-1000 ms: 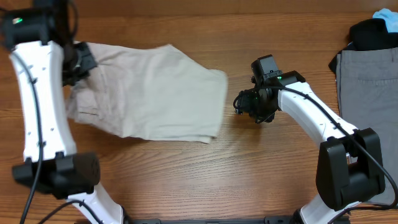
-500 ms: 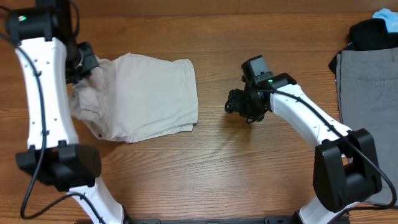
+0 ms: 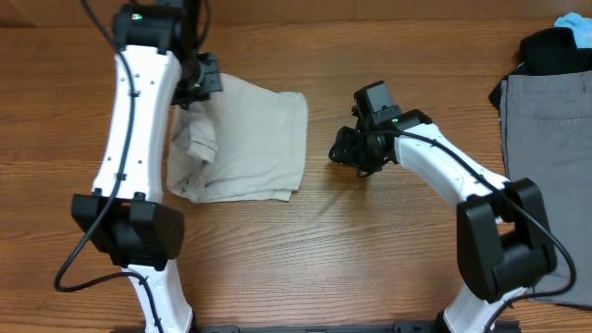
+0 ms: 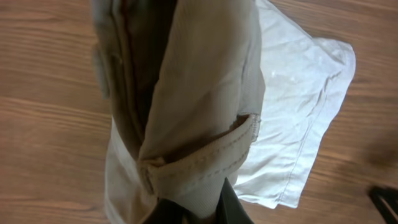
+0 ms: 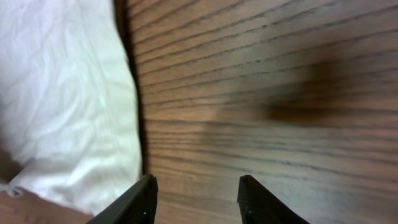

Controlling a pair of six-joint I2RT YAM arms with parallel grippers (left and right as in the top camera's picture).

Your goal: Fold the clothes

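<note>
from overhead i see the shorts (image 3: 245, 139) lying on the left half of the table (image 3: 370, 268). they are a pale beige bundle doubled over itself, with a fairly straight right edge and a bunched, rumpled left side under my left arm. the left claw (image 3: 198, 78) sits at the far left corner of the cloth, clamped tight on the shorts. in the left wrist view the stitched waistband (image 4: 205, 162) runs right into the fingertips (image 4: 186, 211) at the bottom of the picture. what looks like a belt loop (image 4: 99, 68) shows on the left, and the fabric is bunched in a thick fold beyond the grip. past that fold a flatter, lighter layer of the shorts spreads on the wood.

the right claw (image 3: 350, 155) is just to the right of the shorts, over bare wood. in the right wrist view its two dark fingers (image 5: 138, 200) stand apart at a middling width, with nothing but table grain between them. the cloth's edge lies just left of the left finger, and i cannot tell whether that finger touches it.

at the far right edge of the table a grey garment (image 3: 546, 139) lies flat. a black item (image 3: 555, 51) sits above it and a bit of blue cloth (image 3: 575, 20) shows in the corner, all well apart from both claws.
</note>
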